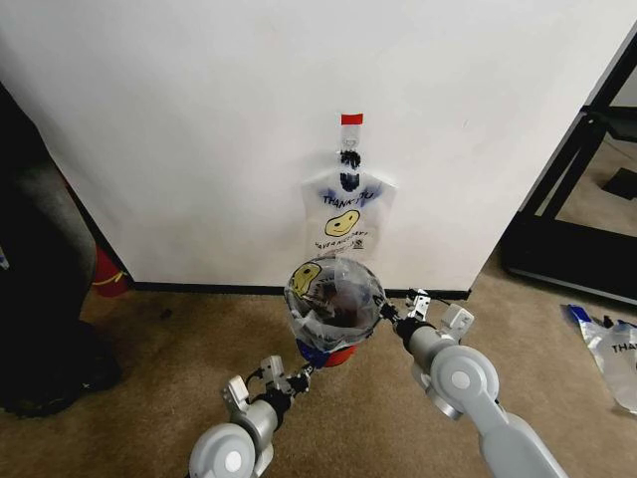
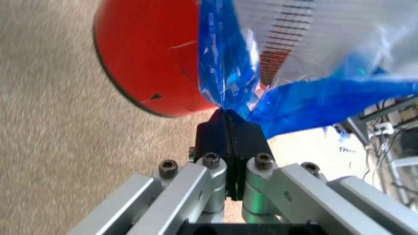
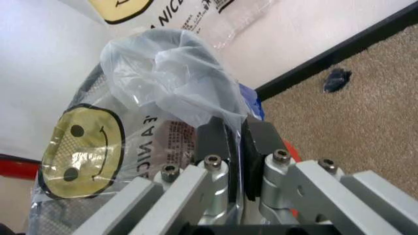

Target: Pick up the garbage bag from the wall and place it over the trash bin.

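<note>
Covering the trash bin (image 1: 338, 351), the garbage bag (image 1: 333, 294) bulges, crinkled.

Trash bin (image 1: 338, 354) wall mostly veiled by the garbage bag (image 1: 333, 294), fine print on the hanging bags (image 1: 346, 214) too small to read, another bag (image 1: 612, 349) cut by the right edge

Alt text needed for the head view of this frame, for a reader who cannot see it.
A garbage bag is draped over the trash bin on carpet before a white wall, with the left gripper pinching its lower blue edge and the right gripper pinching its side. Another bag hangs on the wall above.
</note>
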`<state>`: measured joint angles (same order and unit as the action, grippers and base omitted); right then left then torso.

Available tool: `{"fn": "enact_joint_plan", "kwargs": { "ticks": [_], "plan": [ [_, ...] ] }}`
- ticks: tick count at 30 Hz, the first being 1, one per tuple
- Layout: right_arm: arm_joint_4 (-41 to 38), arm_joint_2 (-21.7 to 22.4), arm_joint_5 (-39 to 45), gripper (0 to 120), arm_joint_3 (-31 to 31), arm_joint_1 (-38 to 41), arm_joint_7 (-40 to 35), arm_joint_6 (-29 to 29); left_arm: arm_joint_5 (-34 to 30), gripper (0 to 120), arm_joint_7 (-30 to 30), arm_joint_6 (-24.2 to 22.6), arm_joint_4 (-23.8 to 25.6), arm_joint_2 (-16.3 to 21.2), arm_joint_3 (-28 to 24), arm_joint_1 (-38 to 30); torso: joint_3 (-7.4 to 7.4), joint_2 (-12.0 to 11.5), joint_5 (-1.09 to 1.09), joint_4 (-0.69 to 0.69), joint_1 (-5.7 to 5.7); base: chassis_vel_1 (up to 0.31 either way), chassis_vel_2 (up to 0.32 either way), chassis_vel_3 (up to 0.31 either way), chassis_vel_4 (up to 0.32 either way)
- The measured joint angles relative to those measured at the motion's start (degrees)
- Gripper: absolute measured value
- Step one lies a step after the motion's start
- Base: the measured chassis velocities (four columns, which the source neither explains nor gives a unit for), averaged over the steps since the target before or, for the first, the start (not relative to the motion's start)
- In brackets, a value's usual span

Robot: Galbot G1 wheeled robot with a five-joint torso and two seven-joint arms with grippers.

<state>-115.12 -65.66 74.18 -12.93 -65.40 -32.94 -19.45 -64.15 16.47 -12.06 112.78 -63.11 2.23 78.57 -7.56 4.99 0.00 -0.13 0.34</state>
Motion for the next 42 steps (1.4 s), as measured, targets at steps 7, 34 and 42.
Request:
{"fn": "enact_joint_plan", "kwargs": {
  "ticks": [7, 34, 42],
  "plan": [
    [-0.40, -0.03, 0.26, 1, -0.17, -0.09, -0.07, 0.11, 6.00, 0, -0.24, 1.78, 0.41, -0.99, -2.83, -0.60, 0.00, 0.00, 0.00, 0.00, 0.00, 0.000, 0.000, 0.000, 0.000],
    [0.96, -0.71, 0.19, 1, -0.09, 0.33, -0.17, 0.57, 9.84, 11, 4.09, -0.72, 2.13, -0.48, -3.04, -1.05, 0.00, 0.00, 0.00, 0.00, 0.00, 0.000, 0.000, 0.000, 0.000],
    [3.76, -2.03, -1.50, 1, -0.35, 0.89, 0.71, 1.06, 15.60, 39, 3.57, -3.19, 6.85, 4.98, -2.53, 2.60, 0.00, 0.00, 0.00, 0.00, 0.00, 0.000, 0.000, 0.000, 0.000]
  ]
}}
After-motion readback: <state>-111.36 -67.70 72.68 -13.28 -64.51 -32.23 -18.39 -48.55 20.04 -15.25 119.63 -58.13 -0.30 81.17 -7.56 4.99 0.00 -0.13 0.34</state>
